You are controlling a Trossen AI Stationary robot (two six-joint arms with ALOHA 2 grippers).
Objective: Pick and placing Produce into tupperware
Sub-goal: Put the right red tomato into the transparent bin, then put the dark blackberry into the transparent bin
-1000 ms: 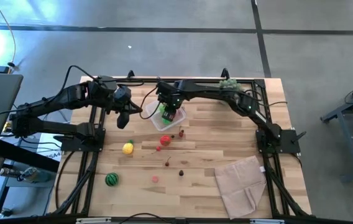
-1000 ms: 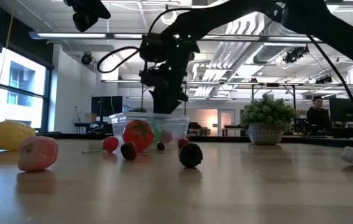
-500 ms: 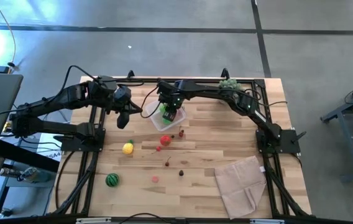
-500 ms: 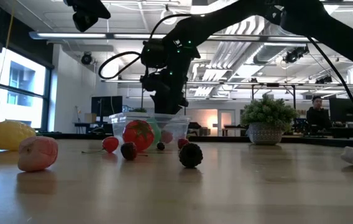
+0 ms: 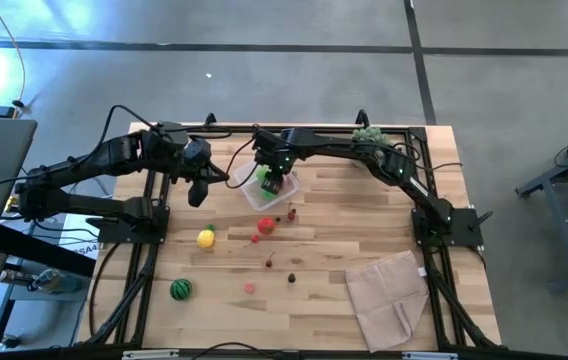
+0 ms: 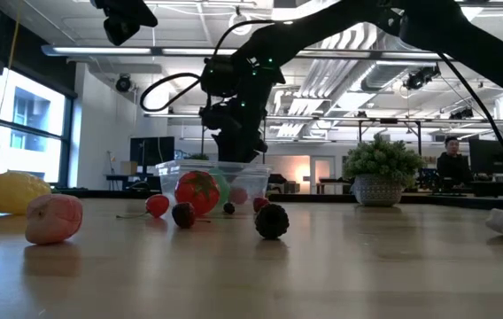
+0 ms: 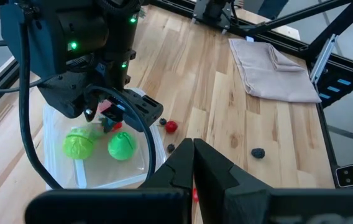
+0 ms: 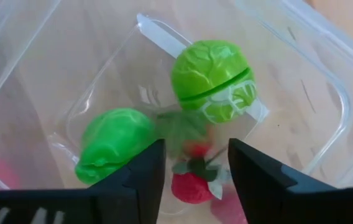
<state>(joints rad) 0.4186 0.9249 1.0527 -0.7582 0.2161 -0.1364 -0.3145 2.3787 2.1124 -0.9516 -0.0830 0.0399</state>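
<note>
The right gripper (image 8: 192,163) hangs over the clear tub (image 5: 245,181), fingers apart and holding nothing. In the tub lie two green balls (image 8: 212,81) and a small red berry (image 8: 192,183). The left gripper (image 5: 200,190) waits beside the tub, fingers closed and empty. A lemon (image 5: 206,237) and a tomato (image 5: 265,225) lie on the table (image 5: 324,270).

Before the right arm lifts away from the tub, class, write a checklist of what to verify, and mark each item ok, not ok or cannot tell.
1. Right gripper fingers open over the tupperware: ok.
2. Strawberry released, lying in the tub between the fingers: ok.
3. Two green rounds in the tub: ok.
4. Left gripper beside the tub, clear of the right arm: ok.
5. All produce packed: not ok; lemon, melon ball and tomato lie on the table.
</note>
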